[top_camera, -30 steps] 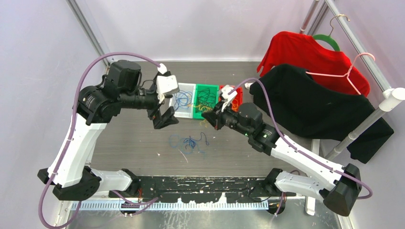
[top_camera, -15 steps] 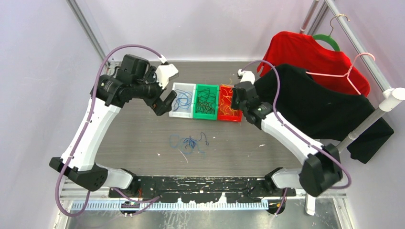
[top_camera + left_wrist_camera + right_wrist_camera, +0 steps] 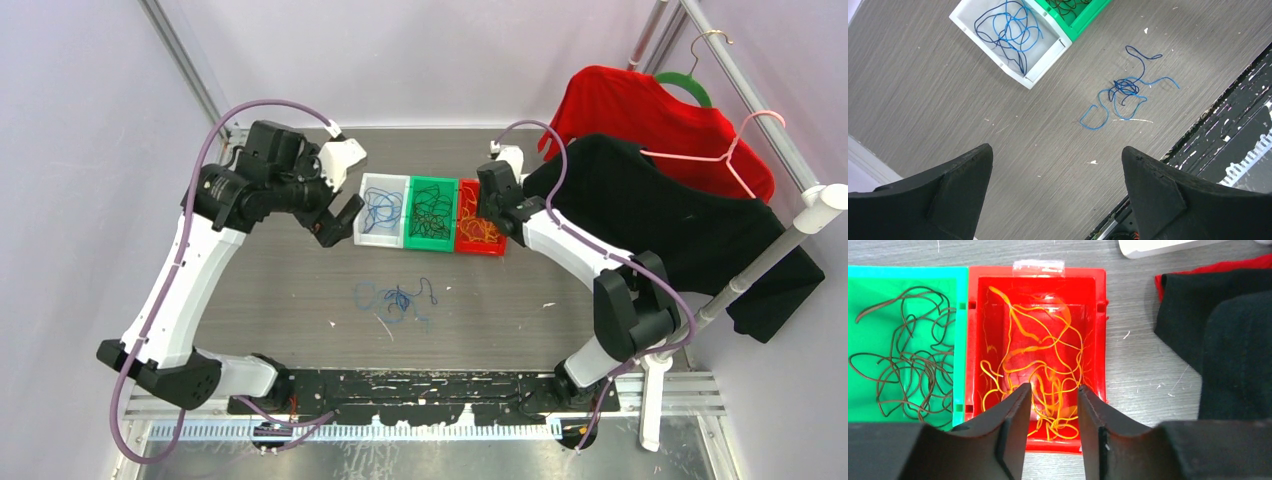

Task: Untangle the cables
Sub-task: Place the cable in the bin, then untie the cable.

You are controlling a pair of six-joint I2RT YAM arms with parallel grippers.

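1. The left hand (image 3: pixel 335 222) hangs above the bench (image 3: pixel 260 290) with its two fingers spread wide and nothing between them, just at 9 o'clock of the white bin (image 3: pixel 366 236).
2. The white bin holds loose blue cables (image 3: pixel 1008 30), lying apart from the other colours.
3. A blue tangle (image 3: pixel 397 298) lies on the bare bench, knotted at its middle, with loops trailing both ways. In the top view its long axis runs roughly 9 to 3 o'clock. It sits at about 5 o'clock from the left hand and about 7 o'clock from the right hand (image 3: pixel 487 205). The left hand looks the nearer, so the next reach is probably its own. In the left wrist view the knot lies at about 1 o'clock from the gap between the fingers.
4. The green bin (image 3: pixel 409 236) holds the dark cables (image 3: pixel 903 370).
5. The right hand hovers over the red bin (image 3: pixel 1100 330), fingers a little apart. Nothing seems clamped; the orange-yellow cables (image 3: pixel 1038 355) seen through the gap lie in the bin below.
6. The bench is grey, streaked and flat, with pale specks. A thin wire lying flush on it will likely need a low pinch. At 3 o'clock a black garment (image 3: pixel 660 220) and a red garment (image 3: pixel 640 110) hang close to the right arm.
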